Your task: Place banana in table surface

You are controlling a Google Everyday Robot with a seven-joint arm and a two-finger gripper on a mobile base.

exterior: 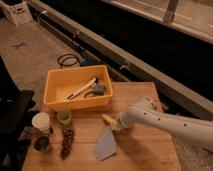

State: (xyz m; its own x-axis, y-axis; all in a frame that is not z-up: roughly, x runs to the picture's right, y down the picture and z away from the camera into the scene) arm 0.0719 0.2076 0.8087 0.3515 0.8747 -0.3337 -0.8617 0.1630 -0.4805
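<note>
**Banana low over table, release starting**

Camera view: pincer (118, 123) sits at end of white arm (165, 122), approx mid-table, low over the wood; banana (109, 119) pokes out just left of it, touching or nearly touching the table (145, 150); pincer seems to be starting to let go of banana but fingers are hidden behind the wrist, so cannot tell for sure; blue-grey cloth (105, 145) lies just below-left of pincer, near but apart from banana; yellow bin (77, 90) w/ white-handled tool (82, 88) is up-left of pincer; green cup (64, 117) and grapes (66, 141) further left.

Doing the step well, my judgement: lower till banana rests flat on bare planks, between bin and cloth, not on cloth; open slowly, lift straight up so the fruit doesn't roll or drag.

Writing/labels: none readable on bin, cups or arm.
</note>
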